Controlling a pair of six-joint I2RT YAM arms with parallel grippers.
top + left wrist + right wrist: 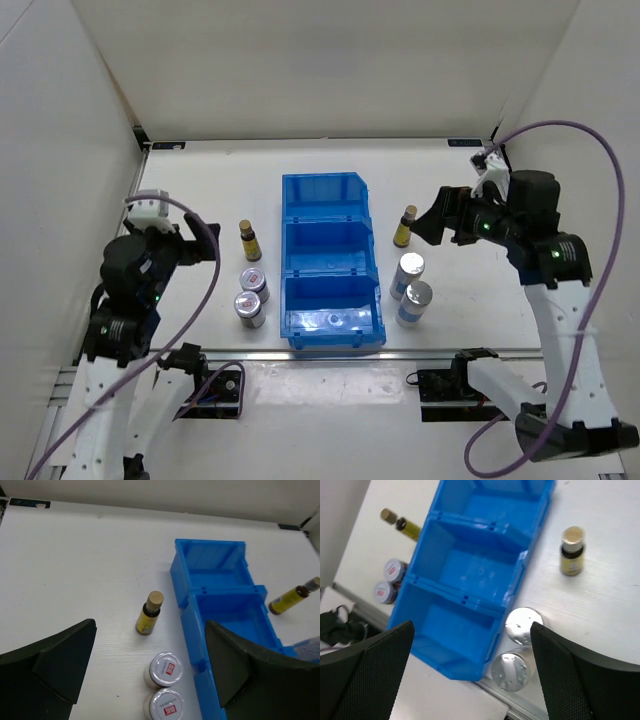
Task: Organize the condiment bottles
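A blue three-compartment bin point(335, 335) stands mid-table with nothing in it. To its left an amber bottle point(249, 240) stands upright, with two red-labelled silver-lidded jars point(254, 282) point(249, 309) in front of it. On the right are a second amber bottle point(405, 226) and two plain silver jars point(408, 275) point(414, 303). My left gripper point(198, 243) hangs open, left of the left group, which also shows in the left wrist view: bottle point(149, 613), jars point(165, 670). My right gripper point(437, 218) is open beside the right bottle point(571, 551), holding nothing.
White walls enclose the table on the left, back and right. A metal rail point(320, 352) runs along the near edge just in front of the bin. The bin's wall point(182, 575) stands close to the left jars.
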